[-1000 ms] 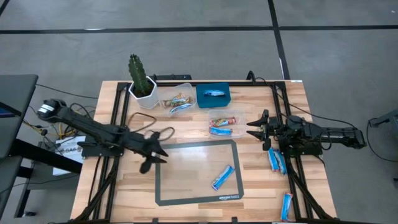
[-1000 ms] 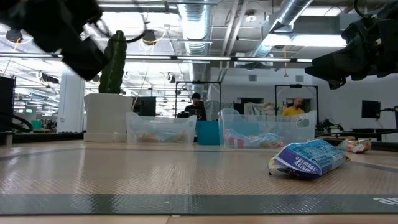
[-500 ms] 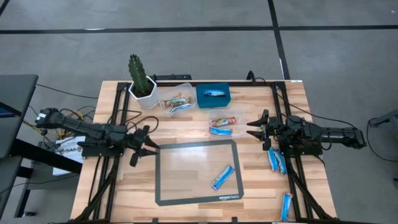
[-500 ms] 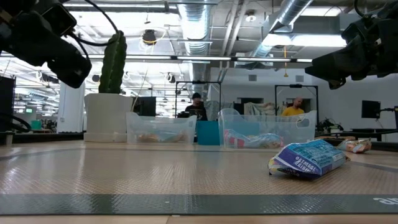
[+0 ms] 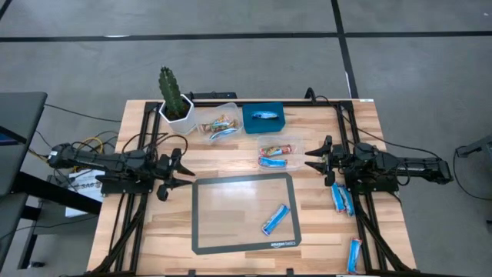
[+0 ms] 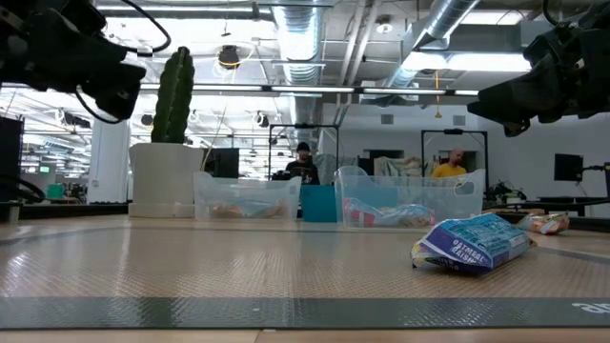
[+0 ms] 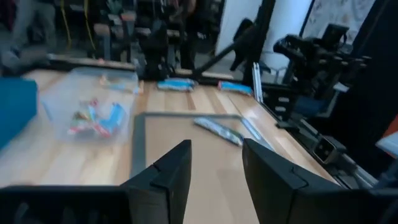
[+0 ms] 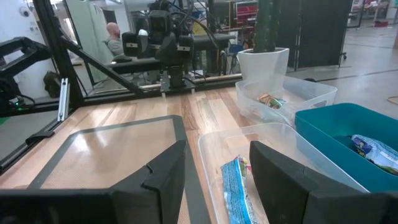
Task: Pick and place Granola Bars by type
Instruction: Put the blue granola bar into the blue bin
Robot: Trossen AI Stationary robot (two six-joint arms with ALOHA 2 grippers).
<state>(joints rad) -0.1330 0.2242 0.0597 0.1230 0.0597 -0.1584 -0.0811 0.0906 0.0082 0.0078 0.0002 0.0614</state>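
Note:
One blue granola bar [image 5: 275, 219] lies flat on the dark-rimmed mat [image 5: 201, 231]; it also shows in the low view [image 6: 474, 243] and the left wrist view [image 7: 217, 130]. Two more blue bars [image 5: 340, 198] lie on the wood right of the mat, and another [image 5: 354, 254] lies near the front edge. A clear tub [image 5: 298, 146] holds a red and a blue bar. A second tub [image 5: 231, 109] holds tan bars, and the blue bin [image 5: 250, 123] holds one bar. My left gripper [image 5: 181, 172] stands open left of the mat. My right gripper [image 5: 311, 160] stands open right of the tubs. Both are held above the table with nothing between their fingers.
A potted cactus [image 5: 175, 104] stands at the table's far left, beside the tan-bar tub. Black frame rails [image 5: 142, 146] run along both sides of the table. People show in the room beyond the table [image 6: 300, 162].
My left gripper has drawn back from over the mat's far left corner toward the table's left edge. It has swung round so that it points level across the table, and the arm has folded in. The bars, the tubs and my right arm have kept still.

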